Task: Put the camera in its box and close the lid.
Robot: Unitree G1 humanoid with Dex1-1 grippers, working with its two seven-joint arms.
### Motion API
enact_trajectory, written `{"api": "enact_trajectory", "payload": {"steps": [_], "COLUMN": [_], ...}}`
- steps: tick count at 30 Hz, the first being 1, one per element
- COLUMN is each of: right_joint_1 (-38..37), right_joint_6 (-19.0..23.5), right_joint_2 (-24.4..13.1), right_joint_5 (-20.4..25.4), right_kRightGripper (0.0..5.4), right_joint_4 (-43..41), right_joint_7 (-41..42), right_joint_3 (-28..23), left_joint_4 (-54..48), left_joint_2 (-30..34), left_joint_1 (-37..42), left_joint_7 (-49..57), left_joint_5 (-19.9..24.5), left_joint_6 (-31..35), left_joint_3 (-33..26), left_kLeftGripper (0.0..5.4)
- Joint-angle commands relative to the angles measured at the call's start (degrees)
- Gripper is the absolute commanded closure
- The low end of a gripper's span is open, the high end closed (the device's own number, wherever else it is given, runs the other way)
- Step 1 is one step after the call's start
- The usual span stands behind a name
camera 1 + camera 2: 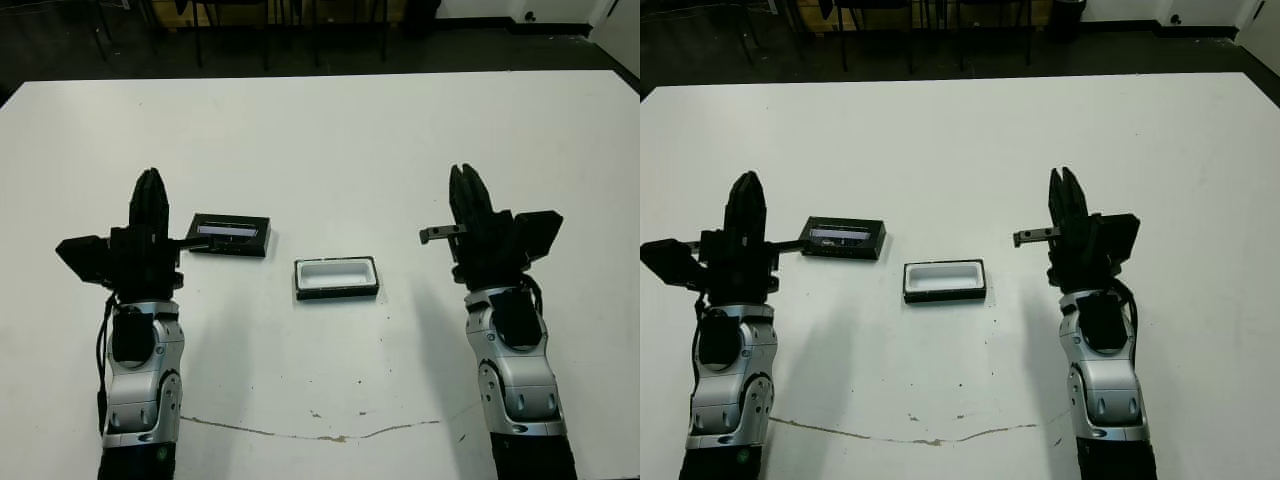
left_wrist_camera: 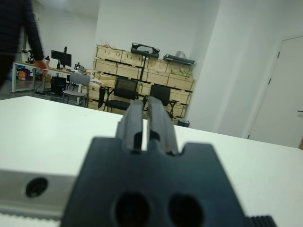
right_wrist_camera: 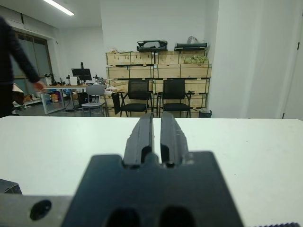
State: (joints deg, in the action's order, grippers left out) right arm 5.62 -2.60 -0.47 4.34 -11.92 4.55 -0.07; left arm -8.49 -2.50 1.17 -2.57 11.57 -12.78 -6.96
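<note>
The box (image 1: 336,277) is a small black tray with a white lining, lying open near the middle of the table. Left of it and a little farther away lies the lid (image 1: 230,236), flat and black with a pale stripe on top. The camera is out of view. My left gripper (image 1: 150,182) is raised just left of the lid, shut and holding nothing. My right gripper (image 1: 466,176) is raised to the right of the box, well apart from it, also shut and holding nothing. The wrist views show each pair of fingers (image 2: 145,120) (image 3: 156,132) close together.
The white table (image 1: 330,140) reaches far back to a dark floor with chair legs. A thin brown crack (image 1: 300,434) runs along its near part. Beyond the table, the wrist views show a person (image 3: 9,66), office chairs and stacked crates.
</note>
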Motion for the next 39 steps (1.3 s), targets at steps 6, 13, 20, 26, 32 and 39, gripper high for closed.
{"api": "enact_trajectory", "payload": {"steps": [6,13,20,26,32,39], "right_joint_1": [-0.2,-0.7,-3.7,-6.3,-9.2,-9.0], "right_joint_6": [0.1,2.6,16.5,31.1,28.3,26.6], "right_joint_2": [-0.2,-1.7,-10.7,-20.4,-23.4,-26.2], "right_joint_5": [0.2,2.0,7.9,18.3,20.2,19.9], "right_kRightGripper": [5.4,5.4,5.4,4.82,3.78,2.53], "right_joint_4": [1.4,-0.7,-13.4,-21.3,-16.1,-9.7], "right_joint_7": [0.1,2.0,8.3,14.2,19.6,24.8], "right_joint_3": [-0.3,-0.8,-5.2,-13.0,-15.5,-15.1], "left_joint_4": [0.6,0.3,0.6,0.3,0.0,-0.1], "left_joint_2": [0.2,0.0,-0.1,-0.3,-0.7,-0.6], "left_joint_1": [-0.3,-0.6,-0.8,-0.9,-1.0,-0.9], "left_joint_7": [-0.3,0.0,0.0,0.1,0.4,0.4], "left_joint_5": [0.5,0.3,0.1,0.3,0.4,0.5], "left_joint_6": [0.4,0.5,-0.2,0.1,0.6,1.1], "left_joint_3": [-0.1,-0.1,-0.2,-0.1,0.0,-0.1], "left_kLeftGripper": [5.39,5.39,5.39,5.4,5.4,5.4]}}
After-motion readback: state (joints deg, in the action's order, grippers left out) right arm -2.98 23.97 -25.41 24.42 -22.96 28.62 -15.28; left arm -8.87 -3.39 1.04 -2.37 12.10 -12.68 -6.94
